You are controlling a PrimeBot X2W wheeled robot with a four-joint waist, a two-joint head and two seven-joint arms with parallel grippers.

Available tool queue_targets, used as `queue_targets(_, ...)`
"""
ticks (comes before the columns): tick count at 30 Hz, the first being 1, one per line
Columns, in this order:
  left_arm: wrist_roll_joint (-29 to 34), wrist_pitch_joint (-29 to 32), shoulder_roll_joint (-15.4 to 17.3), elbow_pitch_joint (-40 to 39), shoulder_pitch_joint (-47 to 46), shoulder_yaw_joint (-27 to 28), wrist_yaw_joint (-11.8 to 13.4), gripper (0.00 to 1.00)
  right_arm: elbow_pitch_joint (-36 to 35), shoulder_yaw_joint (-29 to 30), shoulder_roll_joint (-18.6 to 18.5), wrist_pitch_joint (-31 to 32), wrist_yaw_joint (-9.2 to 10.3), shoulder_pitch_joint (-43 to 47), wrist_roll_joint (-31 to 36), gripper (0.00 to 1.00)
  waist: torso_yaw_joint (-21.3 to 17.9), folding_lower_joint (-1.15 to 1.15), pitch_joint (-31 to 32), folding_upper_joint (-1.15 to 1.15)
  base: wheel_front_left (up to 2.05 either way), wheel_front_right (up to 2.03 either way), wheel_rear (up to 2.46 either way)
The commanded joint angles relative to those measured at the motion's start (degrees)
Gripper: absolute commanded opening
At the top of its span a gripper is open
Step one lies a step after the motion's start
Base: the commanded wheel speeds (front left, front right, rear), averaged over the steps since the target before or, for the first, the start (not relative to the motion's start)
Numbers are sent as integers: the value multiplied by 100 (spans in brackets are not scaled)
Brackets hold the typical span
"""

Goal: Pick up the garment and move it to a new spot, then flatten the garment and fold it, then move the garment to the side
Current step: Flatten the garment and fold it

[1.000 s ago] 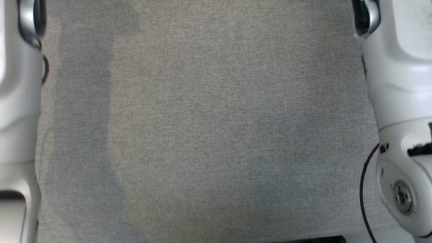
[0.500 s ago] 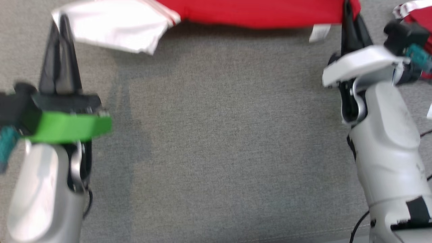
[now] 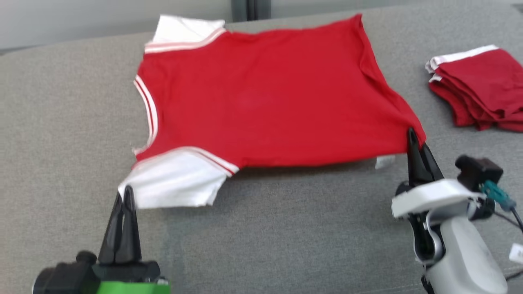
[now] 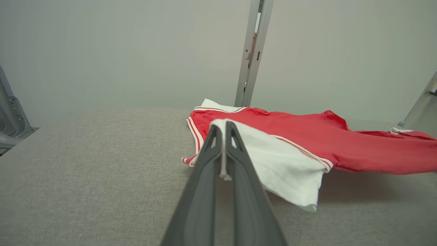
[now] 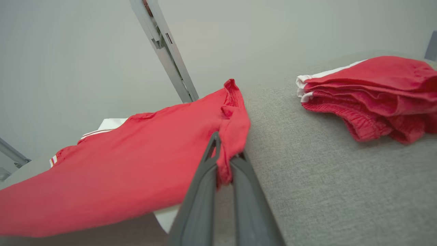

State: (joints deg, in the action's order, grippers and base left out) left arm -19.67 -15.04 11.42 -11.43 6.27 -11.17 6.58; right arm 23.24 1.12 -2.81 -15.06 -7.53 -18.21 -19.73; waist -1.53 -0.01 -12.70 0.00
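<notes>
closest to me, the left gripper (image 3: 124, 195) has its two dark fingers pressed together on the edge of the white sleeve (image 3: 175, 181), with a sliver of white cloth caught between them in the left wrist view. across from it the right gripper (image 3: 414, 139) is clamped the same way on the red hem corner (image 3: 402, 130), the fabric bunched where the fingers meet. a small white label (image 3: 384, 161) hangs just beside that corner.

between the two grips the near edge of the garment (image 3: 261, 102) sits lifted off the grey table (image 3: 286, 237), with a shadow under it, while the far part looks to be lying on the cloth surface near the back edge of the table. it's spread out broad, but a crease runs along its right side up toward the far corner.

i'd call this the flattening step. to do it well, i'd hold both hands level and equally taut, draw the near edge gently this way until that crease pulls out, then lower both sides together before letting go. an uneven tug would skew the garment.

further back on the right a folded pile (image 3: 482, 87) of red clothing sits well apart, and it's best kept that way. behind the table stands a metal post (image 4: 251, 51).
</notes>
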Motion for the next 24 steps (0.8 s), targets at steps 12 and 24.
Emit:
queue_targets(12,-172,61,-4,-582,1536,18,232,0,-925,-54,-18,-13,10,1585,-252,0,10,1,808,0,0,0,0)
queue_targets(24,-253,93,-29,14,721,-240,-122,0,-410,-149,-17,147,10,1400,-403,0,29,1,589,0,0,0,0)
